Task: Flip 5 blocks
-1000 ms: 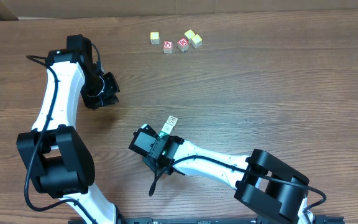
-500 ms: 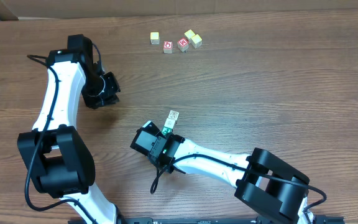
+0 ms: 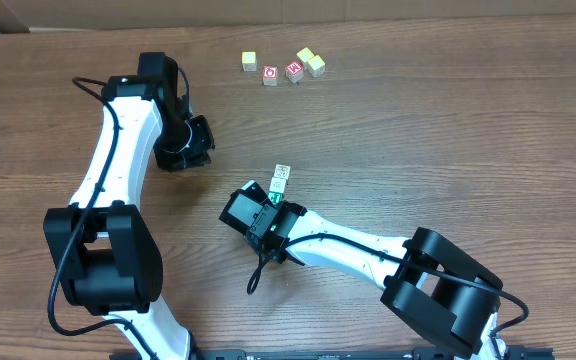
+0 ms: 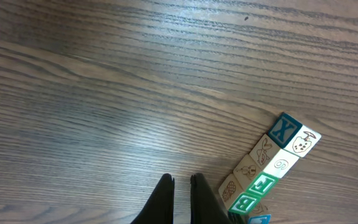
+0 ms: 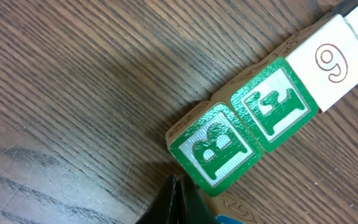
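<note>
A wood-grain tabletop (image 3: 448,150) is filling every view, with a strip of cardboard (image 3: 268,10) running along its far edge in the overhead view. From that height the row of blocks (image 3: 281,180) is showing only as one small pale sliver. Well beyond the row, five other cubes are sitting in a loose cluster: three yellow cubes (image 3: 249,61) and two red cubes (image 3: 293,71).

The left wrist camera is resolving the row into separate pieces lying touching one another on a diagonal. A block with a blue X side and a spotted drawing (image 4: 303,142) on its whitish top is lying at one end of the row. Next come a whitish 9 block (image 4: 279,164), a green F block (image 4: 261,183) and a green B block (image 4: 244,202). The right wrist camera is showing the B, F and 9 faces very large, their raised print clear, while the X end is falling outside its picture.

The left gripper (image 4: 182,190) is hanging closed, its fingers nearly together with nothing between them, over bare wood beside the row's B end. The right gripper (image 5: 176,196) is also sitting closed and holding nothing. Its pinched tip is pointing at the lower corner of the green B block, just beside it. Whether it is touching the block cannot be told.
</note>
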Motion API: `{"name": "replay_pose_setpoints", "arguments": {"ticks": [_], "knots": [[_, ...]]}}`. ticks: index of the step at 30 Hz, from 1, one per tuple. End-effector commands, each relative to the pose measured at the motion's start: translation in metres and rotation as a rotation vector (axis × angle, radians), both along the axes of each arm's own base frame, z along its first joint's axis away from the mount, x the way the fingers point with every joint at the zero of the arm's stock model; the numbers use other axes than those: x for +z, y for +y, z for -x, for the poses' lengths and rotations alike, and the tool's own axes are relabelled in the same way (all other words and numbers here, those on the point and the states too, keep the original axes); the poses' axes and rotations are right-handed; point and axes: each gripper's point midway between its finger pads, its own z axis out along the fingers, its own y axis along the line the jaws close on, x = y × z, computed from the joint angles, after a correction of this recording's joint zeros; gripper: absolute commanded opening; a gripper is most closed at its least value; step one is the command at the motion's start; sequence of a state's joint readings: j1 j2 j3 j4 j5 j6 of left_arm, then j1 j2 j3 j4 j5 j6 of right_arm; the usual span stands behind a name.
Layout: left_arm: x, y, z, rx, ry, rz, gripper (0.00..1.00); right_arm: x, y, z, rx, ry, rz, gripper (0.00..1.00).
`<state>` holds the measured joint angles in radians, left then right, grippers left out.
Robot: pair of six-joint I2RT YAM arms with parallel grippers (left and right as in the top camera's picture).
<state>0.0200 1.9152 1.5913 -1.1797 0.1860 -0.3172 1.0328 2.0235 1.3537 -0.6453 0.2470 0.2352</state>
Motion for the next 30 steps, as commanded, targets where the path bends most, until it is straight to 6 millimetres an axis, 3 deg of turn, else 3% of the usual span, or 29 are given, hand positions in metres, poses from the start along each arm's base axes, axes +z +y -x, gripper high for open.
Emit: {"name": "replay_pose_setpoints", "arguments": {"ticks": [1, 12, 15, 20, 23, 24, 25, 27, 30], "knots": [[0.006, -0.005, 0.0, -0.034, -0.025, -0.015, 0.04, -0.006, -0.011, -0.007, -0.019, -0.001, 0.029, 0.04], [0.006, -0.006, 0.0, -0.035, -0.025, -0.015, 0.05, -0.006, -0.018, -0.013, -0.047, 0.004, 0.031, 0.04], [0.006, -0.006, 0.0, -0.036, -0.025, -0.016, 0.04, -0.003, -0.009, -0.009, -0.03, 0.032, -0.002, 0.04], [0.006, -0.006, 0.0, -0.036, -0.025, -0.015, 0.05, 0.033, 0.01, -0.001, -0.006, 0.099, -0.085, 0.04], [0.006, -0.006, 0.0, -0.036, -0.025, -0.016, 0.05, 0.076, 0.002, -0.011, -0.112, 0.103, -0.133, 0.04], [0.006, -0.006, 0.0, -0.036, -0.025, -0.018, 0.05, 0.081, -0.001, -0.013, -0.135, 0.105, -0.141, 0.05], [0.006, -0.005, 0.0, -0.035, -0.023, -0.022, 0.05, 0.089, -0.006, -0.016, -0.172, 0.107, -0.153, 0.08], [0.005, -0.002, 0.001, -0.034, -0.02, -0.038, 0.05, 0.097, -0.019, -0.021, -0.243, 0.119, -0.162, 0.31], [0.005, -0.002, 0.002, -0.034, -0.018, -0.041, 0.07, 0.095, -0.041, -0.021, -0.316, 0.19, -0.147, 0.43]]}}
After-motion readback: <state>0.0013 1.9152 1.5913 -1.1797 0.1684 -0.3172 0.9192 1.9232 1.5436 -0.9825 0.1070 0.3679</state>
